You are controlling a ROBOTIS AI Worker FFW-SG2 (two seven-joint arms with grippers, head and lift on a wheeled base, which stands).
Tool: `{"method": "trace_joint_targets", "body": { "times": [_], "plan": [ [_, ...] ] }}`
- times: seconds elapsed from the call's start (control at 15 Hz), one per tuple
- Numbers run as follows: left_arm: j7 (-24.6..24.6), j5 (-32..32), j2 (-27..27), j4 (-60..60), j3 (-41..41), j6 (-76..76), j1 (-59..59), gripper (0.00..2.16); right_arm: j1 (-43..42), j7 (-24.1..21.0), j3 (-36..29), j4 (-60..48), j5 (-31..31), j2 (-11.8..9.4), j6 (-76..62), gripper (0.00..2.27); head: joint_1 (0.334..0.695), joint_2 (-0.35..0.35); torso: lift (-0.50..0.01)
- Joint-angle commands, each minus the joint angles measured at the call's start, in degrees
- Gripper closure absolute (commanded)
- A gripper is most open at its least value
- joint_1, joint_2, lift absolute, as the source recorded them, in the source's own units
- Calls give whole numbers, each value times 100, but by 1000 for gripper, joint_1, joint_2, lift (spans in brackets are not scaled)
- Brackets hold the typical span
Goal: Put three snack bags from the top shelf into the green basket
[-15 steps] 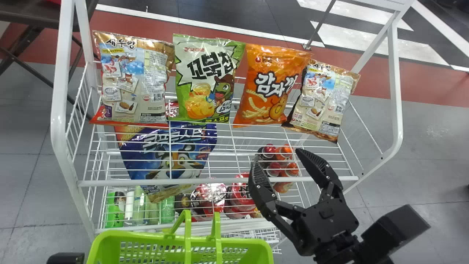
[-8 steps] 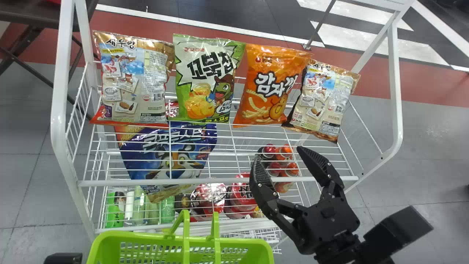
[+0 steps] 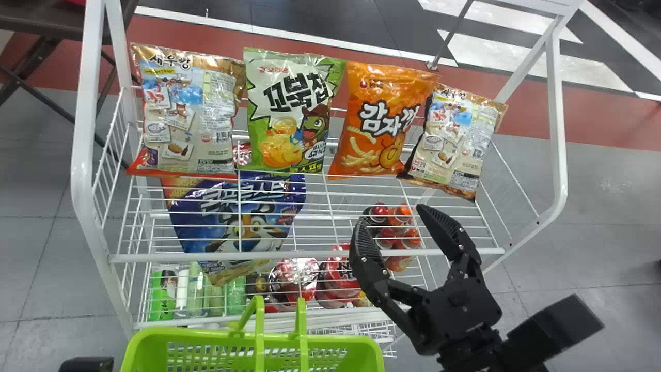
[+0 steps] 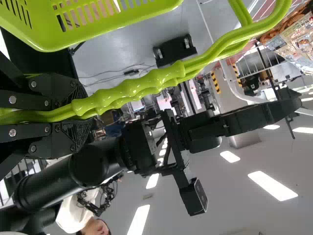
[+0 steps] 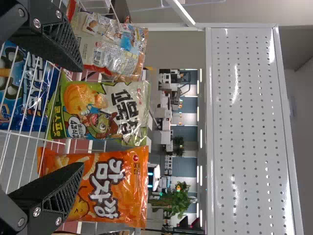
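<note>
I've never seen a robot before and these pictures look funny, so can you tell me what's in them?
These pictures come from a robot's cameras. One on its head looks down; one on each wrist gives the sideways pictures. On the white top shelf sit four bags: a beige bag, a green bag, an orange bag and another beige bag. A blue bag is lower down. The left fingers hold the handles of the green basket. The right fingers are open, holding nothing.

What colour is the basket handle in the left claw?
The basket handle is bright lime green, seen best in the left wrist view.
</note>
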Motion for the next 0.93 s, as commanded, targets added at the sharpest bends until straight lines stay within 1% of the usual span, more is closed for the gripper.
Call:
{"method": "trace_joint_targets", "body": {
  "times": [0.0, 0.07, 0.13, 0.27, 0.4, 0.53, 0.6, 0.67, 0.87],
  "plan": [
    [-17, 7, 7, 6, 1, 4, -36, 1760, -776, 0, 356, 573, 44, 43, -36, 144, 695, -350, -45],
    [-26, 7, 16, 6, -17, 21, -89, 1760, -1092, 18, 506, 767, 79, 131, -36, 144, 695, -350, -45],
    [0, -11, 24, -20, -34, 56, -106, 1760, -1400, 44, 620, 986, 114, 262, -36, 144, 695, -350, -45],
    [9, -11, 24, -29, -34, 56, -106, 1760, -2129, 176, 954, 1496, 114, 368, 175, 144, 695, -350, -45],
    [0, -28, 24, -38, -70, 39, -115, 1760, -2885, 326, 1270, 1900, 140, 579, 843, 144, 695, -350, -45],
    [0, -46, 33, -29, -114, 56, -177, 1760, -3659, 449, 1551, 2314, 193, 737, 1757, 144, 695, -350, -45],
    [9, -63, 33, -20, -149, 56, -194, 1760, -4037, 554, 1648, 2516, 193, 772, 2144, 144, 695, -319, -45],
    [0, -98, 33, -29, -175, 56, -203, 1760, -4371, 563, 1754, 2692, 193, 816, 2442, 144, 695, -286, -45],
    [0, -116, 24, -29, -166, 91, -194, 1760, -5109, 624, 1938, 3272, 123, 966, 2671, 144, 695, -206, -45]
  ]
}}
